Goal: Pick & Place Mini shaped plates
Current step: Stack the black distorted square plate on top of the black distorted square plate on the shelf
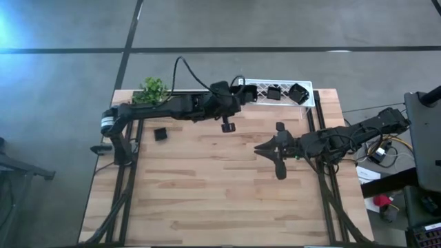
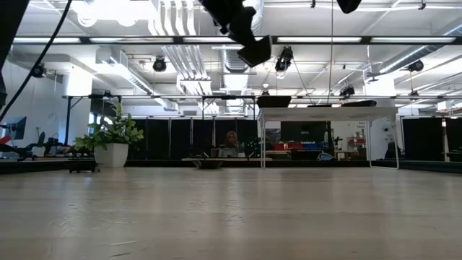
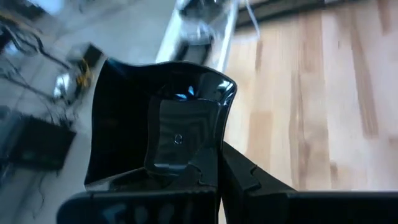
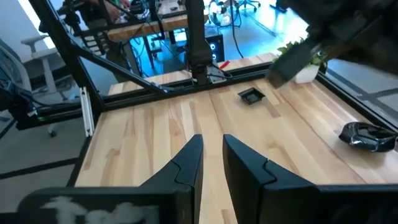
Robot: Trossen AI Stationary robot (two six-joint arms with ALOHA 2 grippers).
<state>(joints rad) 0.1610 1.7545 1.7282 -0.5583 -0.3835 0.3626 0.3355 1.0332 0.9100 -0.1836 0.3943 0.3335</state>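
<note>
My left gripper point(image 1: 227, 122) hangs over the far middle of the table, shut on a glossy black angular mini plate point(image 3: 158, 118), which the low view shows high above the table point(image 2: 254, 50). One small square plate point(image 1: 160, 133) lies flat on the table's left part, also visible in the right wrist view point(image 4: 250, 96). Another glossy dark dish point(image 4: 367, 137) lies nearer the far edge. Three plates point(image 1: 273, 93) sit in the white lattice rack point(image 1: 310, 96). My right gripper point(image 1: 260, 147) waits right of centre, open by a narrow gap and touching nothing. My left gripper pinches the black plate at one edge point(image 3: 186, 165). One finger point(image 3: 177, 140) lies on its hollow inner face and the other finger point(image 3: 249, 180) is behind its outer side. The plate is lifted clear of the table and hangs tilted.
A small green plant point(image 1: 153, 89) in a white pot point(image 4: 306, 73) stands at the far left corner. The rack runs along the far edge toward the right. Bare wood point(image 1: 207, 193) fills the near half of the table. A person sits far off in the room point(image 2: 231, 141).
</note>
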